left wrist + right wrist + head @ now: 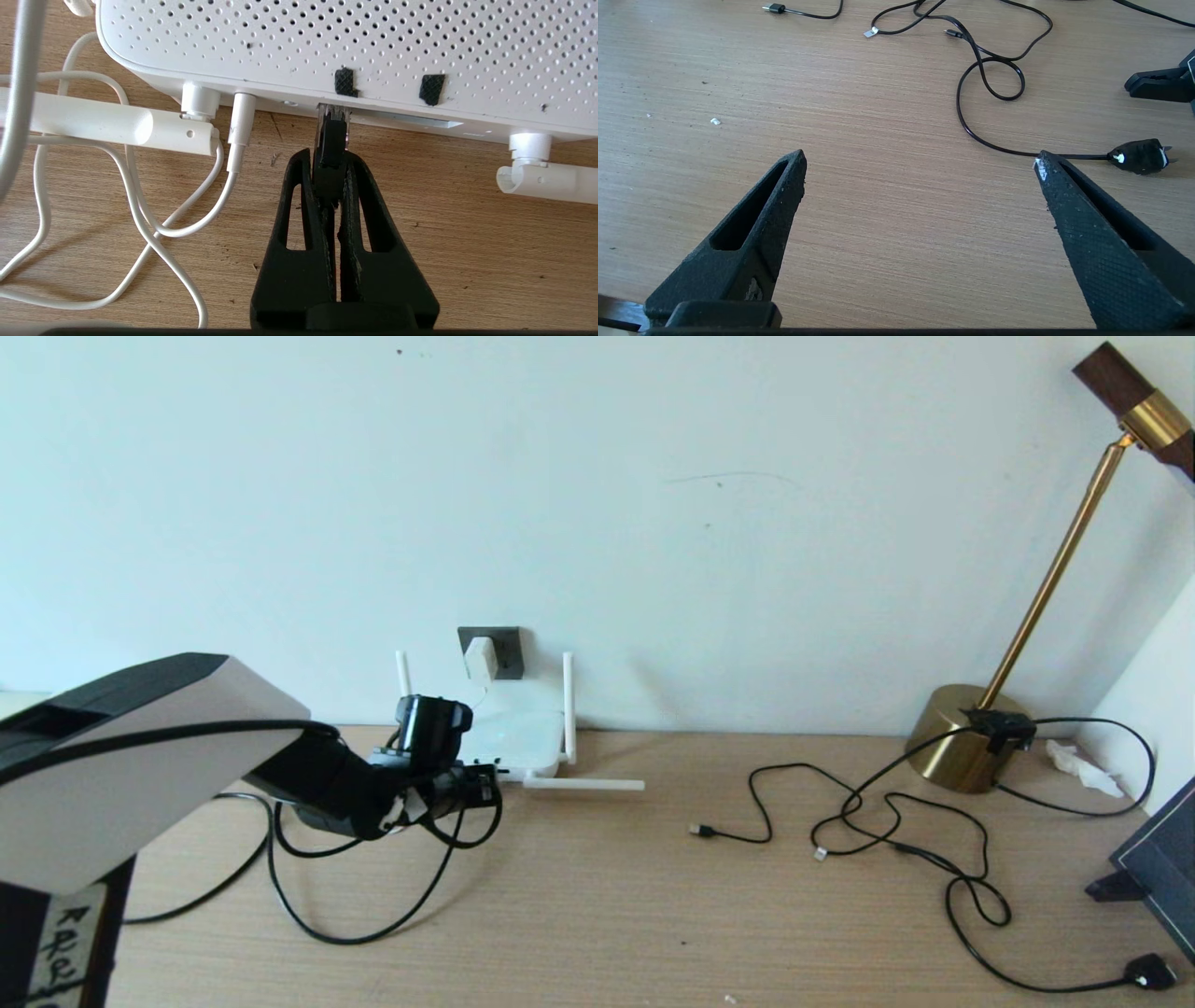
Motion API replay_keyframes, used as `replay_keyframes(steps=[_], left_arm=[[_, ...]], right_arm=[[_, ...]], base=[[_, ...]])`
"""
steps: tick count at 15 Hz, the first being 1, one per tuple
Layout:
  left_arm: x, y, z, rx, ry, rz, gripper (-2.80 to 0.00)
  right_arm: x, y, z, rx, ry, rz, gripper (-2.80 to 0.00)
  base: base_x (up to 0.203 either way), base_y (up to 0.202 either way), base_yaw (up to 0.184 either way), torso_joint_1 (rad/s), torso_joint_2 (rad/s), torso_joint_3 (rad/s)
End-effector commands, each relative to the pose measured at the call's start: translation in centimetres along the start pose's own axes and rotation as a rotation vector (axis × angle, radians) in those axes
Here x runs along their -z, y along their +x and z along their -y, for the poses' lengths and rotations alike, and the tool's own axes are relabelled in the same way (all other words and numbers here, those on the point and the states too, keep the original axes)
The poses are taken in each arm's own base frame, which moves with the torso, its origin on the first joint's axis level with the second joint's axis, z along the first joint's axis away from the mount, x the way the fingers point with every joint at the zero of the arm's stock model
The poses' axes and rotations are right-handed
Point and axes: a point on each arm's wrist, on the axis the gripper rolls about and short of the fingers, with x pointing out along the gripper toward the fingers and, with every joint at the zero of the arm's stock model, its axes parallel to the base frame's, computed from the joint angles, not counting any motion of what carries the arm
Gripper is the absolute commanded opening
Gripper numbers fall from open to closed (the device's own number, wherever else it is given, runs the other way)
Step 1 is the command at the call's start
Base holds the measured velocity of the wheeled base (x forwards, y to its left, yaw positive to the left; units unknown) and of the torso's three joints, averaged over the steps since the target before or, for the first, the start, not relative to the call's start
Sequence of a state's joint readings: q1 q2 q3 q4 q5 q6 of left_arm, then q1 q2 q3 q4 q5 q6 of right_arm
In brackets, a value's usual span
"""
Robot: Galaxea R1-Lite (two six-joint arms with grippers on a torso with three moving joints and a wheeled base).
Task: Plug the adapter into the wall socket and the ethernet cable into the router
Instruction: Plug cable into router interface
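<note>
Looking from the head camera, I can hardly see my left gripper (471, 787), because my own dark arm and wrist cover most of it, and the port side of the router (516, 739) is hidden too. My left wrist camera shows it much better. There the fingers (359, 205) are squeezed nearly together on the small black plug of the ethernet cable (331, 151). The plug points straight at the router's edge, its long way in line with the fingers, and its clear tip sits at the mouth of a port. I cannot tell how deep it goes. The rest of the thick black cable loops on the worktop (597, 905) under my arm. A thin white cord (240, 135) is already stuck into the router beside it. The white adapter (481, 658) sits in the dark wall socket (505, 649) on the wall, just above the router. Two antennas lie flat on the worktop, and others stand up. My right gripper (920, 163) does not show in the head view; its fingers (784, 186) are spread wide and hold nothing, above bare worktop near a black plug (1139, 156).
</note>
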State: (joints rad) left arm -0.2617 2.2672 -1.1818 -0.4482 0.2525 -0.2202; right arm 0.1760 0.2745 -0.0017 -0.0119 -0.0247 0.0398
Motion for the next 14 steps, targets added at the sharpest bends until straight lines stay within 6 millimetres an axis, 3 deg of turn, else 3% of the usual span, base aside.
replay_keyframes(steps=[1,14], left_arm=[[-0.14,-0.03,-0.02,0.000,-0.003,0.008,-2.80],[0.02,-0.30,0.03,0.009,0.020,0.001,-2.80]], right_arm=[[0.00,0.01,0.00,-0.001,0.000,-0.001,0.00],[0.00,0.01,0.00,-0.001,0.000,-0.001,0.00]], base=[[0.000,0.000,0.000,0.000,0.00,0.000],[0.000,0.000,0.000,0.000,0.00,0.000]])
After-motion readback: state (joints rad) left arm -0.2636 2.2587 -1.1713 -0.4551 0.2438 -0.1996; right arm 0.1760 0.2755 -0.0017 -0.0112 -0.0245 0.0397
